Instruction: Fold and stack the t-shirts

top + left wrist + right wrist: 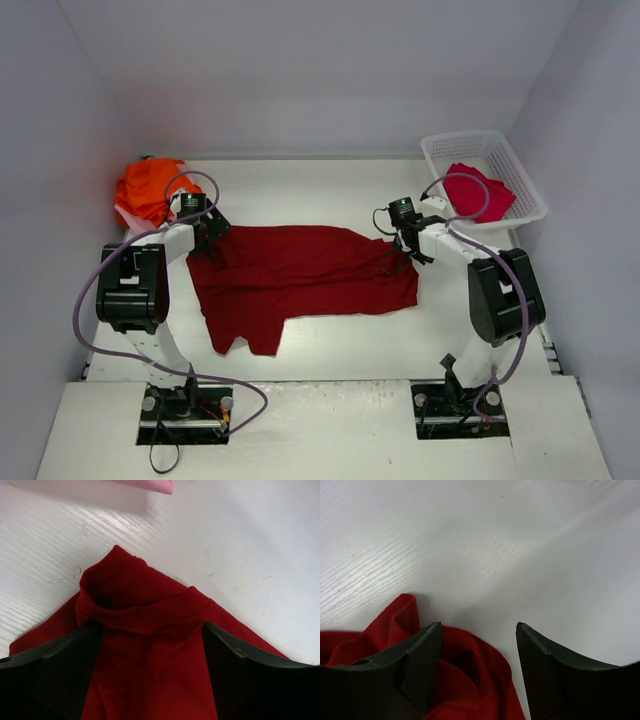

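The large dark red t-shirt (300,275) lies spread across the middle of the table, with a sleeve trailing toward the front left. My left gripper (212,245) is open over the shirt's back left corner. In the left wrist view the jaws (150,627) stand wide apart with the rumpled red corner (142,605) between them. My right gripper (398,262) is open at the shirt's back right edge. In the right wrist view (478,626) a raised red fold (465,675) lies between the jaws, nearer the left finger. Bright orange shirts (148,187) are piled at the back left. A crimson shirt (478,192) lies in the basket.
The white lattice basket (522,175) stands at the back right corner. A strip of pale pink cloth (150,484) shows at the top edge of the left wrist view, beyond the red corner. White walls close in the table on three sides.
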